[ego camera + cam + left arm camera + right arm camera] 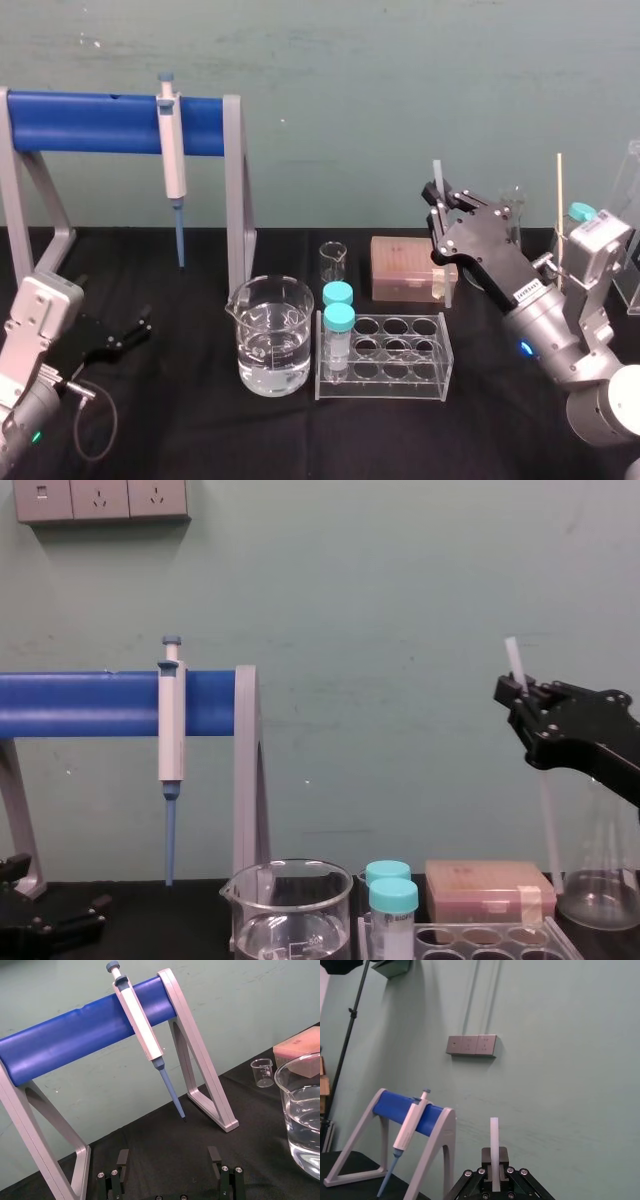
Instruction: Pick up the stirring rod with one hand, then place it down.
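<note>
The stirring rod (437, 178) is a thin whitish translucent stick, held nearly upright. My right gripper (441, 214) is shut on it, raised above the table at the right, behind the tube rack. The rod's top pokes above the black fingers (512, 652), and its lower length (546, 825) runs down at the right end of the pink tip box. In the right wrist view the rod (494, 1140) stands straight up from between the closed fingers of the right gripper (494, 1180). My left gripper (125, 335) rests low at the table's left, open and holding nothing, with its fingers (120, 1162) spread wide.
A white-and-blue pipette (172, 150) hangs on the blue-barred stand (90, 122) at the back left. A beaker of water (270, 335), a small beaker (333, 262), a clear tube rack (385, 355) with two teal-capped tubes and a pink tip box (405, 268) fill the middle.
</note>
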`<state>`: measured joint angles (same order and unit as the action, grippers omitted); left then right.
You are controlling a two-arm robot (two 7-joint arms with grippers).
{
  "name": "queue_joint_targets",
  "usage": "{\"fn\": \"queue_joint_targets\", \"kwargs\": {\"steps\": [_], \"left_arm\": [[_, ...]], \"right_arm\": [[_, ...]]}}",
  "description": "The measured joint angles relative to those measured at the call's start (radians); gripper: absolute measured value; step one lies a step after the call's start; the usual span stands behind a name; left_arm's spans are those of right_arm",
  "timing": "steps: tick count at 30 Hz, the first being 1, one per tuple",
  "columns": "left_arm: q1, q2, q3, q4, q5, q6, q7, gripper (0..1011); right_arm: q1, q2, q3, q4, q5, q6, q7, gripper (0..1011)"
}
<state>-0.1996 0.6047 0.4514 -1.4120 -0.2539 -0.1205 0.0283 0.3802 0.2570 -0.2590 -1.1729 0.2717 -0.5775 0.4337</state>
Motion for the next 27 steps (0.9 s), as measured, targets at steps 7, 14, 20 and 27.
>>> {"fn": "queue_joint_targets", "kwargs": {"steps": [7,14,20,27], "left_arm": [[0.0,0.0,0.0,0.0,0.0,0.0,0.0,1000],[0.0,0.0,0.0,0.0,0.0,0.0,0.0,1000],[0.0,0.0,0.0,0.0,0.0,0.0,0.0,1000],[0.0,0.0,0.0,0.0,0.0,0.0,0.0,1000]], "right_arm": [[-0.019,-0.005,0.022,-0.011,-0.011,0.02,-0.015,72],[-0.02,-0.006,0.022,-0.012,-0.012,0.022,-0.015,72],[-0.018,-0.005,0.02,-0.01,-0.01,0.02,-0.014,72],[-0.017,-0.005,0.018,-0.01,-0.009,0.018,-0.013,72]]}}
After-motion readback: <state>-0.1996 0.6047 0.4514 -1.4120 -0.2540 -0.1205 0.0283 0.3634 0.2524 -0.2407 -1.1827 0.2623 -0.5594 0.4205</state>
